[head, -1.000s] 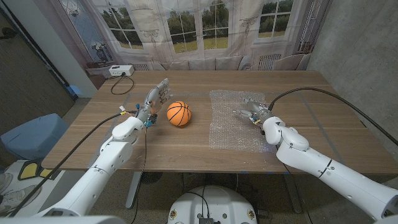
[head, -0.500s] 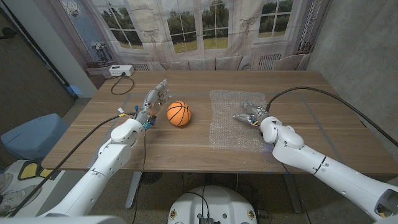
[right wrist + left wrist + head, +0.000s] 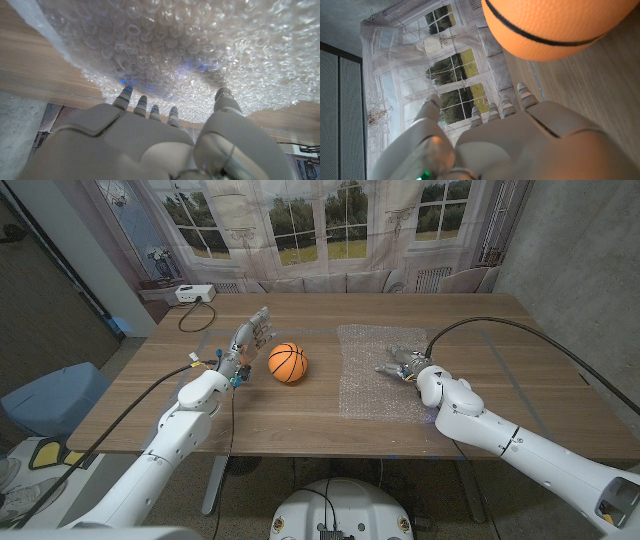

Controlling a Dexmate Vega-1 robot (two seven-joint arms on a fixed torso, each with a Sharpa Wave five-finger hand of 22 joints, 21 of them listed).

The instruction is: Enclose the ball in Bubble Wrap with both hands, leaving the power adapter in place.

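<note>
Head view: an orange ball [image 3: 287,362] sits on a wooden table [image 3: 300,420], with the left hand [image 3: 248,338] just beside it, fingers spread and gripping nothing. On the ball's other side, near it, lies a sheet of Bubble Wrap [image 3: 385,370], where the right hand [image 3: 402,361] rests with fingers spread, holding nothing. Well beyond the ball, at the table's far corner, sits a white power adapter [image 3: 192,293].

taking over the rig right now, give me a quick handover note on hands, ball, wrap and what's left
Left hand: open, fingers up, just left of the ball, not touching it.
Right hand: open, over the bubble wrap, holding nothing.
Ball sits on bare table, left of the wrap, which lies flat.
Power adapter sits at the far left corner with its cable.
Done: nothing wrapped yet.
Left: get the ball onto the wrap, fold it closed with both hands.
</note>
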